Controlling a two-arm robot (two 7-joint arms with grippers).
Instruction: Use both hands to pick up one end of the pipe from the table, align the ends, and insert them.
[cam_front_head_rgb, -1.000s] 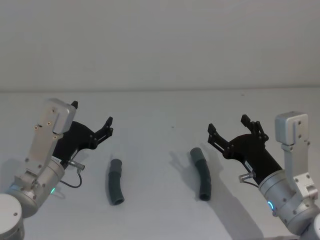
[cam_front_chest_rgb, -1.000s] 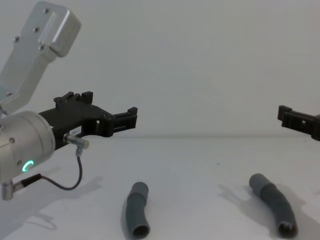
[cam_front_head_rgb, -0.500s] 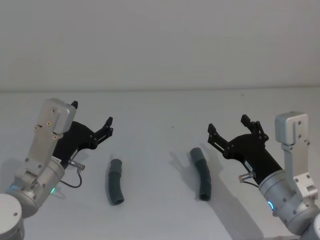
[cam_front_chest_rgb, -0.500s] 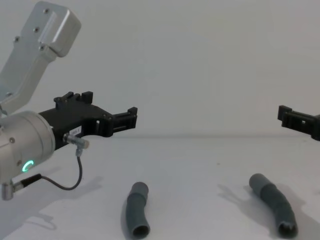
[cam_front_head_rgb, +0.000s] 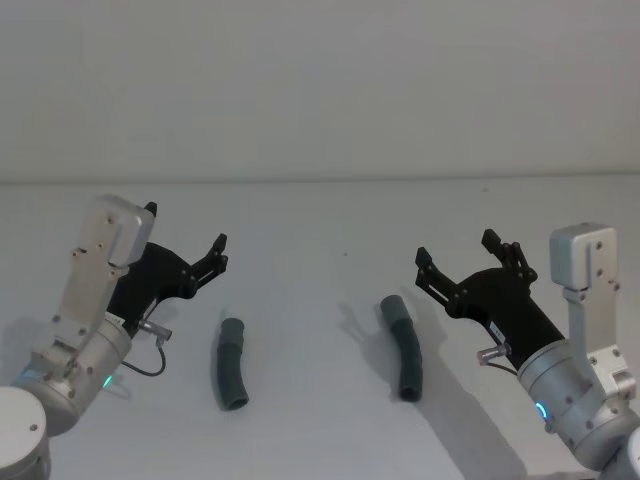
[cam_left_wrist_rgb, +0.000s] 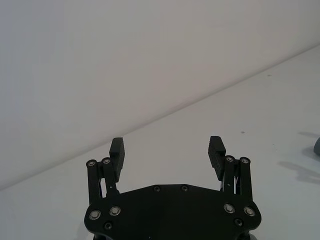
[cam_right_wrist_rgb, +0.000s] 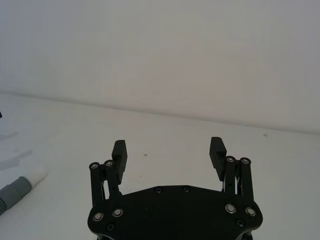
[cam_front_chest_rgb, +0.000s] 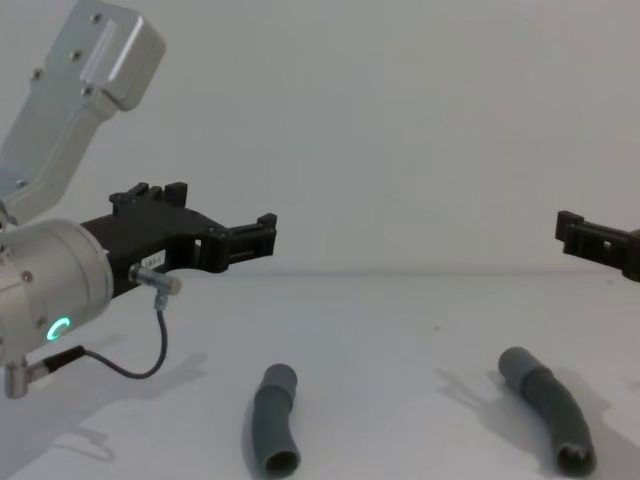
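The left gripper (cam_front_head_rgb: 185, 225) hovers wide open and empty near the left hose piece (cam_front_head_rgb: 231, 362) on the table (cam_front_head_rgb: 320, 225). Well apart lies the right hose piece (cam_front_head_rgb: 402, 346), the right gripper (cam_front_head_rgb: 456, 248) beside it equally splayed, holding nothing. The chest view shows hollow near ends (cam_front_chest_rgb: 281, 463); the right wrist view, one plain grey cuff (cam_right_wrist_rgb: 15, 189).
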